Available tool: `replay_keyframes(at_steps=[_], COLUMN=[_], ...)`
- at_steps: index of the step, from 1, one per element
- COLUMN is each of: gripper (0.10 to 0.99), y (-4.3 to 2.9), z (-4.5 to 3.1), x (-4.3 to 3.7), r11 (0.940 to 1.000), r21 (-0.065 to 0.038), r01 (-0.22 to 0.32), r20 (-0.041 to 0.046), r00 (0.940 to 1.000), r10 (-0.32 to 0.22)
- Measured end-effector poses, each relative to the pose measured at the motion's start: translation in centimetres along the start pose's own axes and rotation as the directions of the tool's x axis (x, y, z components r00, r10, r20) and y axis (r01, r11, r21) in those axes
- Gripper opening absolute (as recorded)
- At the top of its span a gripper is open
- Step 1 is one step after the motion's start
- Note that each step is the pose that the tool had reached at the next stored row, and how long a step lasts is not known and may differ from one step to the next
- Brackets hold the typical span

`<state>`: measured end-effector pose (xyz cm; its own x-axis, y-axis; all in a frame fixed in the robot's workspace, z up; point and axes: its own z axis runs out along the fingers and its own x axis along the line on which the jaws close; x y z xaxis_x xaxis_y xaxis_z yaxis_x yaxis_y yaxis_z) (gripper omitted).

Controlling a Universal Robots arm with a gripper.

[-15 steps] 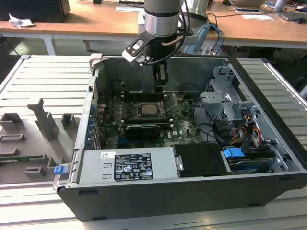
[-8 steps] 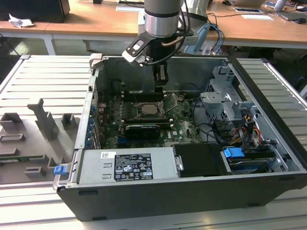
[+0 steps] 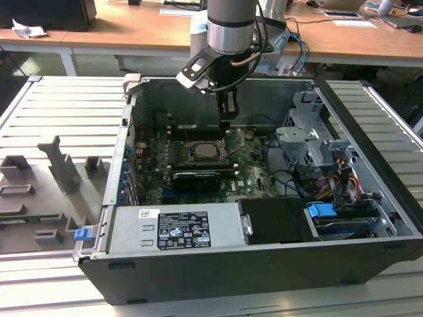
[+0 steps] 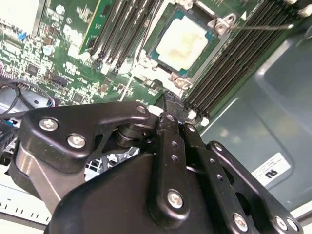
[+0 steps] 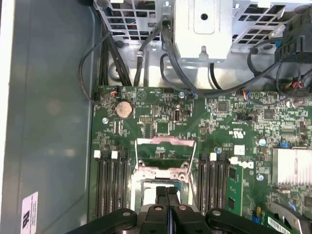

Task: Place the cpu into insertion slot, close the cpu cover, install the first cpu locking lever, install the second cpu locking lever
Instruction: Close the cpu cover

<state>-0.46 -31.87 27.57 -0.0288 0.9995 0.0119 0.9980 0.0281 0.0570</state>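
Cpu, a small flat square chip with a pale silvery-beige face (image 4: 184,41), sits in the dark square insertion slot with a silvery rim (image 4: 222,23) on the green circuit board (image 4: 63,58). We see the silvery metal-frame cpu cover (image 5: 165,141) tilted up, open. Our black pincer (image 5: 167,190) hovers near the slot's edge, fingers pressed together on nothing visible.
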Motion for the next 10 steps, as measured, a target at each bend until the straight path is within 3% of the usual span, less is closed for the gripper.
replay_keyframes(at_steps=[4, 6, 10], gripper=[0.106, 0.106, 0.106], y=[1.11, 2.34, 4.14], z=[0.69, 0.94, 1.16], x=[-0.05, -0.09, -0.14], r11=[1.0000, 1.0000, 0.9999], r21=[0.001, 0.004, 0.010], r01=[0.004, 0.005, 0.005], r20=[-0.0001, -0.0002, 0.0004], r00=[1.0000, 1.0000, 1.0000], r10=[-0.004, -0.005, -0.005])
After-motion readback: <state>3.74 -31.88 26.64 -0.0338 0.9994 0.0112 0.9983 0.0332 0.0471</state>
